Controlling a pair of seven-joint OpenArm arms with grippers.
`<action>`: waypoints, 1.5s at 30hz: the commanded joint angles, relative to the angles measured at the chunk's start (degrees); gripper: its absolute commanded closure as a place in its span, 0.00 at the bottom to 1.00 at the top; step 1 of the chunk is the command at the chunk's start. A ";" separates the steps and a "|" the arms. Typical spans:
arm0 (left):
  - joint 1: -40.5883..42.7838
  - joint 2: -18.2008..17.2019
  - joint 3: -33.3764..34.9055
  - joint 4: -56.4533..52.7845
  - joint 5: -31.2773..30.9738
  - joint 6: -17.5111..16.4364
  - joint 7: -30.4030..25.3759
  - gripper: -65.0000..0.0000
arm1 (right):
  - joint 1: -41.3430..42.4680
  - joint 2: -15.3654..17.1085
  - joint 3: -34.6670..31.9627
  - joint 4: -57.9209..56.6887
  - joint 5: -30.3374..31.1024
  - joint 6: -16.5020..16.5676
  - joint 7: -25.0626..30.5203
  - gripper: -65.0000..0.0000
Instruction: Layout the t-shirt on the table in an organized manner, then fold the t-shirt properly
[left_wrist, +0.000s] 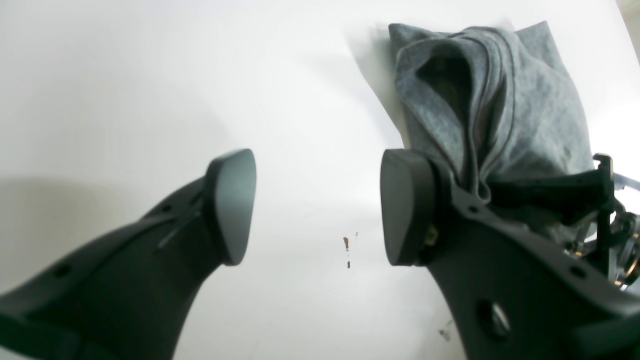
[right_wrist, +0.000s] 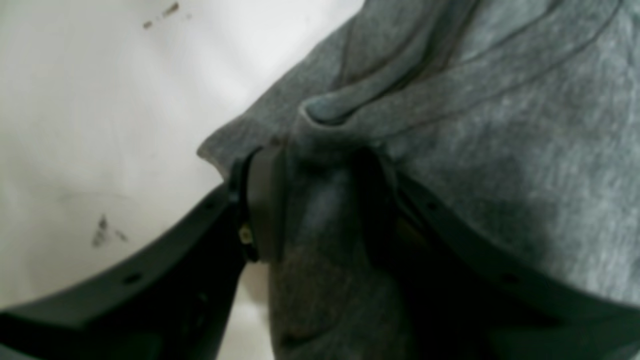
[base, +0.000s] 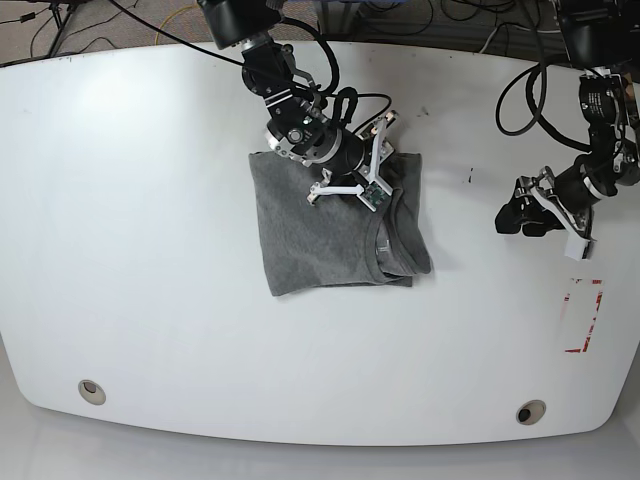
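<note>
The heather-grey t-shirt lies folded into a rough square in the middle of the white table. My right gripper stands over its upper right corner. In the right wrist view it is part open around a bunched fold of the t-shirt, with cloth filling the gap between the fingers. My left gripper hovers off to the right, apart from the shirt. The left wrist view shows that gripper open and empty over bare table, the t-shirt beyond it.
A red-and-white tape mark lies at the right, below the left arm. Two round holes sit near the front edge. Cables run along the table's back edge. A small brown mark shows under the left gripper.
</note>
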 joint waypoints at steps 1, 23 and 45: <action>-0.70 -1.09 -0.44 0.85 -1.14 -0.25 -1.26 0.44 | 1.06 -0.83 -0.03 0.52 0.36 0.06 1.69 0.66; -0.62 -1.09 -0.44 0.85 -1.14 -0.25 -1.17 0.44 | 1.50 -1.00 -1.61 5.01 0.89 0.06 -0.34 0.99; 0.18 -1.18 -0.44 1.11 -1.14 -0.25 -1.17 0.44 | 4.40 -4.68 -6.18 10.90 0.97 0.06 -4.12 0.98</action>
